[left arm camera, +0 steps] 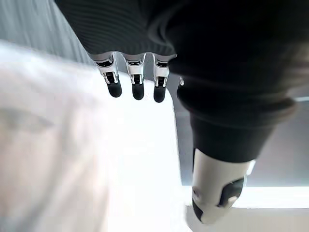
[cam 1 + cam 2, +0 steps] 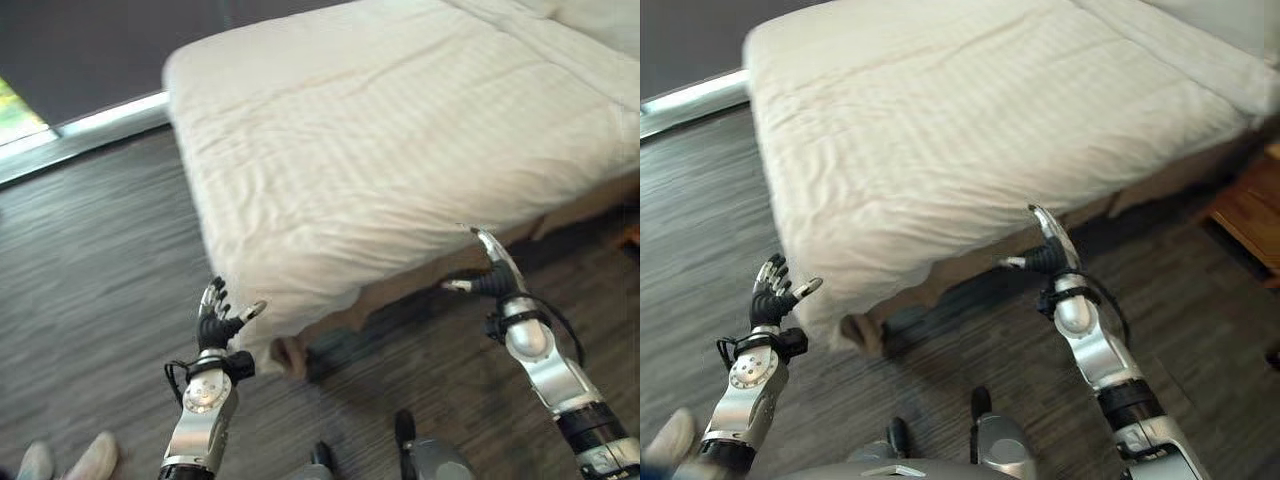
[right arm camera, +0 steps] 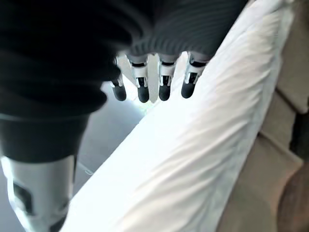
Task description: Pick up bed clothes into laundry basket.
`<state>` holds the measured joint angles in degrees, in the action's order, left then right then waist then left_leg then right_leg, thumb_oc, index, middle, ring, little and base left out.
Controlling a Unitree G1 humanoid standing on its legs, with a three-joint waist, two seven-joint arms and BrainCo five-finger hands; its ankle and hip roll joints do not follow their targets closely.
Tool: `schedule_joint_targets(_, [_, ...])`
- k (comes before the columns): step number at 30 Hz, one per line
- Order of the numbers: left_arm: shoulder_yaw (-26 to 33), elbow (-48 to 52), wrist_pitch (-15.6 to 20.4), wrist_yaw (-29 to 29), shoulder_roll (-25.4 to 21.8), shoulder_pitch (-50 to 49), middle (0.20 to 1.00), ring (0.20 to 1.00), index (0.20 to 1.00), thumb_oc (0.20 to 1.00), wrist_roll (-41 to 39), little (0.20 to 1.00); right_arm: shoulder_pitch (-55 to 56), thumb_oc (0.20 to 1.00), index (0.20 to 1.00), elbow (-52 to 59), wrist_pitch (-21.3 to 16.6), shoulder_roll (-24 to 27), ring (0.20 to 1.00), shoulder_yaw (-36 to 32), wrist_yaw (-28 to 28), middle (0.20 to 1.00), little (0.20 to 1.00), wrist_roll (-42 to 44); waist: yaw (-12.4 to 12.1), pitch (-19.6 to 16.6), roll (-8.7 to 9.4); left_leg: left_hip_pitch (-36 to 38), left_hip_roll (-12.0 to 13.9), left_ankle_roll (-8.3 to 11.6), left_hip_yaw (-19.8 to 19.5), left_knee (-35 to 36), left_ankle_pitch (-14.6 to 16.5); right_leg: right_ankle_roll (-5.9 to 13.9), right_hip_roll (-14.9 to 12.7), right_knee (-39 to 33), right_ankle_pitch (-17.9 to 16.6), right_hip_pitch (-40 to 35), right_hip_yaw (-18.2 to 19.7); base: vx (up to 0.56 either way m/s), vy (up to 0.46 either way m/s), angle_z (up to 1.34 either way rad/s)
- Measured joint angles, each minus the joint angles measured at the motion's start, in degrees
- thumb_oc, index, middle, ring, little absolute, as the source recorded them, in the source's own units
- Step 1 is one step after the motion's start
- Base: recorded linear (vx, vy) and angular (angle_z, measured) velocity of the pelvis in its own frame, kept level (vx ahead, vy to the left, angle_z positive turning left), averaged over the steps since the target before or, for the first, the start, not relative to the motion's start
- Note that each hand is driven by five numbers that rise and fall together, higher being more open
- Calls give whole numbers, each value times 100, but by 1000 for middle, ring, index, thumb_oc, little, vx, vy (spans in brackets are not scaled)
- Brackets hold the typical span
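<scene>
A white duvet (image 2: 400, 130) covers the bed and hangs over its near edge and corner. My left hand (image 2: 218, 322) is raised just left of the bed's near corner, fingers spread and open, holding nothing. My right hand (image 2: 492, 268) reaches up to the hanging edge of the duvet (image 3: 203, 150), fingers straight and thumb out to the side, open. In the left wrist view the fingers (image 1: 137, 85) point at the white cloth (image 1: 72, 159) from close by. No laundry basket is in view.
Dark wood-plank floor (image 2: 90, 300) surrounds the bed. The beige bed base (image 2: 400, 290) shows under the duvet. A wooden bedside piece (image 2: 1250, 215) stands at the right. A person's shoes (image 2: 70, 460) are at the lower left. A bright window strip (image 2: 70, 125) runs along the far wall.
</scene>
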<state>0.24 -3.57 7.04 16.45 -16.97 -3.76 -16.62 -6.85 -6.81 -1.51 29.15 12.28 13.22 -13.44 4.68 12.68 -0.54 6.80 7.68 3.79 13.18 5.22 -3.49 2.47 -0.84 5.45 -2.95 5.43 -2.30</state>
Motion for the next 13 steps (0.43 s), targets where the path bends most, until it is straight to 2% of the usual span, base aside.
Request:
schedule_joint_targets(5, [174,-12,-15,73,27,-131,1000,1000,1000,1000,95,1000,28,1000,1000,101,-18,-121,1000,128,-27,1000,1000,-3,-63,1,6,139,-171,-1,-129,0,1,222,-193,-536,-170,-458,-49,19,0,13])
schedule_joint_targets(10, [240,-11,-22,87,27,-305,1000,1000,1000,1000,157,1000,-40,1000,1000,200,-64,-117,1000,121,-57,1000,1000,-3,-179,-1,8,131,-194,-27,-146,2,30,210,-202,-924,-331,-647,-80,1,2,6])
schedule_joint_targets(13, [234,-9,-23,83,28,-305,1000,1000,1000,1000,173,1000,-34,1000,1000,193,-63,-115,1000,117,-61,1000,1000,-3,-163,-14,-40,121,-134,-88,-144,4,200,137,-136,-1040,-395,-680,-90,3,-1,1])
